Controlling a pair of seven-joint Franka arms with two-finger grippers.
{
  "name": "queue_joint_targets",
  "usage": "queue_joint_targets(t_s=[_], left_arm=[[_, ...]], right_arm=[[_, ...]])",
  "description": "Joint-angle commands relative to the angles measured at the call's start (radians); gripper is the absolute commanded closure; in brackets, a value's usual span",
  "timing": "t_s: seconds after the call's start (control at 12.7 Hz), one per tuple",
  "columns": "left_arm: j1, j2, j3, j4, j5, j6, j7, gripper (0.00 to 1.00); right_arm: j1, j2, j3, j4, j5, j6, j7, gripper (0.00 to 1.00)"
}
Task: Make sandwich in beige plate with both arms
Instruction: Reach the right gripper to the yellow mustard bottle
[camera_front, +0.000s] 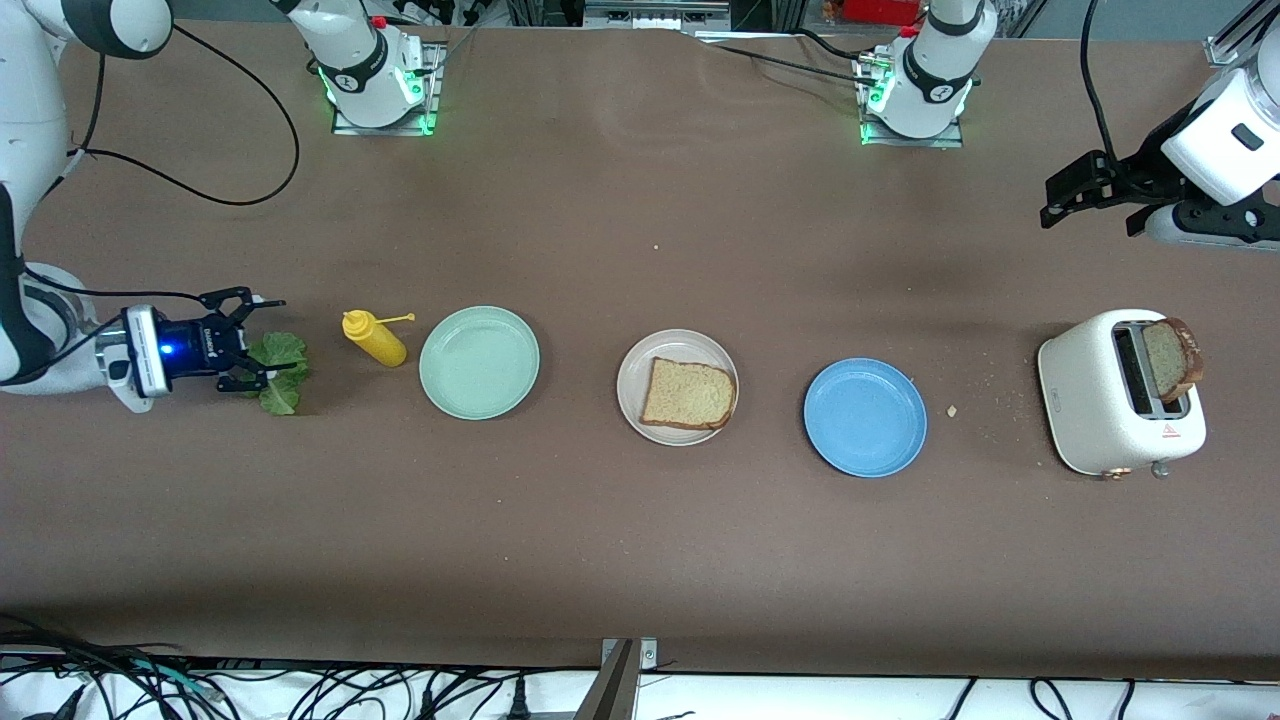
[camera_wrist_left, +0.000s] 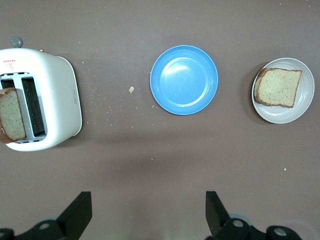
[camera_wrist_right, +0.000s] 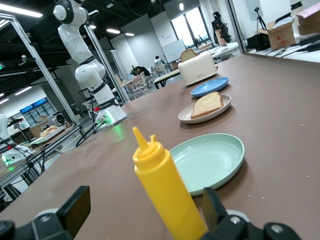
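Brown table (camera_front: 600, 560) — right gripper (camera_front: 262, 345) low, horizontal, jaws wide above lettuce (camera_front: 280, 372); left gripper (camera_front: 1090, 200) raised, wide, empty.

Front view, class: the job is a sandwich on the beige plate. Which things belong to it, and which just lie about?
Belong:
beige plate
bread slice on it
second slice in the toaster
lettuce leaf
yellow squeeze bottle
left gripper, right gripper, both open

Lying about:
mint-green plate
blue plate
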Motion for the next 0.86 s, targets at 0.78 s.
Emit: queue_joint_targets(t_s=[0.78], left_arm=[[0.007,-0.003,-0.003,0.007,-0.010,-0.011,-0.007,0.00]], right_arm=[[0.086,0.149,0.012,0.021,0.134,0.017,-0.206,0.01]])
